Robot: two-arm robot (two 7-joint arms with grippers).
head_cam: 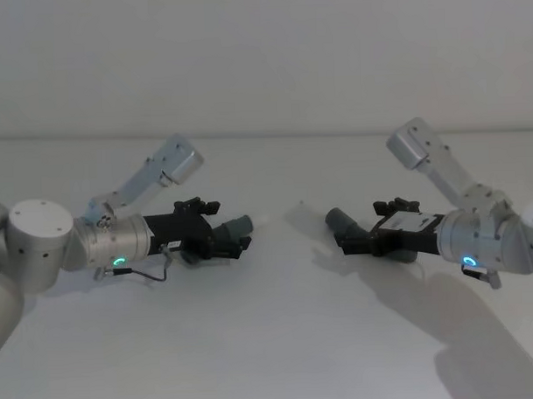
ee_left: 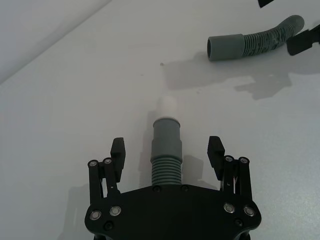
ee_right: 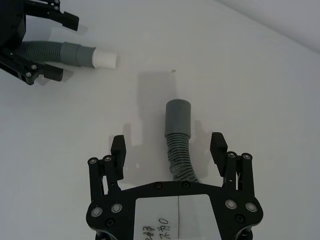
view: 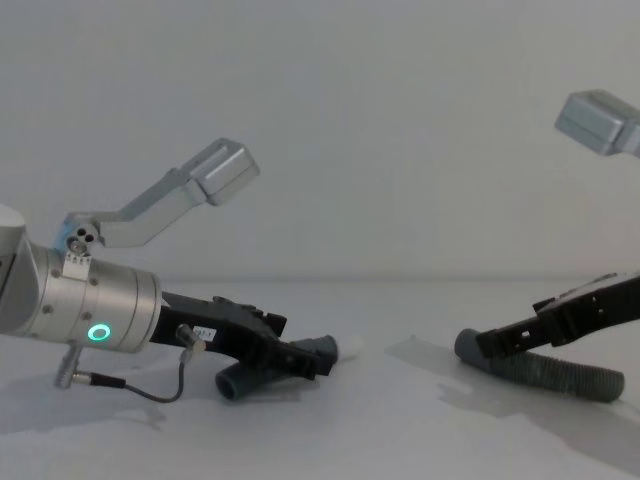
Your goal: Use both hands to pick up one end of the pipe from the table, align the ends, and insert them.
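Left gripper lies low and nearly level over the table, jaws spread either side of the straight hose without touching it, its white tip pointing toward the right arm. Opposite, the right gripper reaches in equally flat, jaws likewise spread astride the curved hose, cuff facing left. Both pieces rest on the table, well apart, bare white surface between and around them.

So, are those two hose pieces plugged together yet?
No, apart. The white-tipped piece lies between the left claw's open fingers, the curved piece between the right claw's, bare table between them.
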